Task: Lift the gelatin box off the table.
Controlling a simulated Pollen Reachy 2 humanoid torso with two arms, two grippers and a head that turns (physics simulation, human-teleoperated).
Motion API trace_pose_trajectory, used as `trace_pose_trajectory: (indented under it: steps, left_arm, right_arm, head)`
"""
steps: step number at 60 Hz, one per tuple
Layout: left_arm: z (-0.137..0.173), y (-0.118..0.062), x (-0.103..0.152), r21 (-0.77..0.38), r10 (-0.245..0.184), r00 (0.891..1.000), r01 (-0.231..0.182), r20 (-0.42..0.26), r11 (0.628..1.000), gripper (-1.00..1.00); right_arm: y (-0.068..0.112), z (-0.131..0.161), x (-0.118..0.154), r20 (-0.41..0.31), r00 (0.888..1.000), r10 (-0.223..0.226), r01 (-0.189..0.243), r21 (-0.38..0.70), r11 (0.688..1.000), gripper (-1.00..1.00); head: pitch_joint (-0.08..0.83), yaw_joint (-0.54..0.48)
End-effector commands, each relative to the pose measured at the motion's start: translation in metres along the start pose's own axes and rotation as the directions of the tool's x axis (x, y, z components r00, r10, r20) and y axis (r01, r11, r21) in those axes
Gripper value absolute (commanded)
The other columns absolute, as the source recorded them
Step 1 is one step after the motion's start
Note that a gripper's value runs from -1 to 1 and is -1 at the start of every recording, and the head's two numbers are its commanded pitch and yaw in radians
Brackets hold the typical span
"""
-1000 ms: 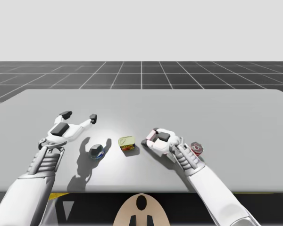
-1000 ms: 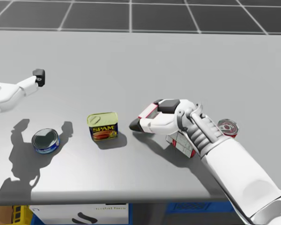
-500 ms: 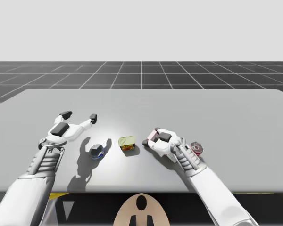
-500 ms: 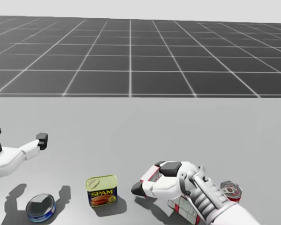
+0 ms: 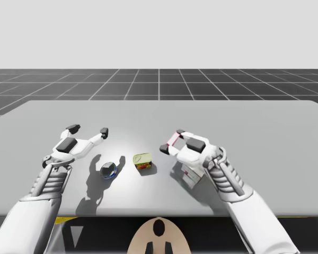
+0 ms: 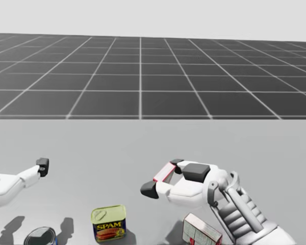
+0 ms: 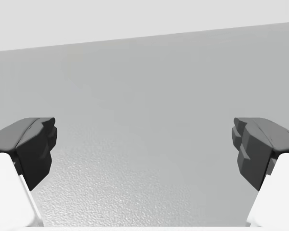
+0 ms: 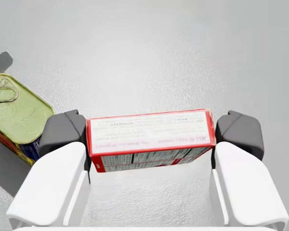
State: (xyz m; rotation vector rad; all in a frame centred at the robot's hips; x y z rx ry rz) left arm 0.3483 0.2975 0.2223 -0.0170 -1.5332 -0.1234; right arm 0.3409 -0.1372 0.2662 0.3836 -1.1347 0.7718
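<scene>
Gripping one red-white box (image 8: 149, 137), right fingers (image 8: 62, 131); left fingers (image 7: 36, 144) apart; second box (image 5: 191, 175), two cans (image 5: 108, 170) (image 5: 143, 161).

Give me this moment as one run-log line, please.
right tool: shut on gelatin box | gelatin box: held clear of table | left tool: open, empty, over table | phase: lift

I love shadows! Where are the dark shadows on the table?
High view: my left hand casts a dark shadow on the table around the round can; head view: it flanks that can; right wrist view: shade lies beside the green-topped can.
</scene>
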Motion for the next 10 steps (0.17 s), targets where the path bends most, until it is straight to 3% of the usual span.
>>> trace_pose_trajectory:
  steps: [1,10]
  left_arm:
    - [0.0,0.0,0.0,0.002,-0.001,1.0,0.001,0.001,1.0,-1.0]
    - [0.0,0.0,0.0,0.002,-0.001,1.0,0.001,0.002,1.0,-1.0]
  right_arm:
    - [-0.004,0.031,0.049,0.098,0.994,0.052,-0.043,-0.089,0.995,1.0]
    - [-0.007,0.07,0.088,0.23,0.97,0.083,-0.048,-0.152,0.987,1.0]
  head:
    - [0.31,-0.06]
    - [0.303,-0.06]
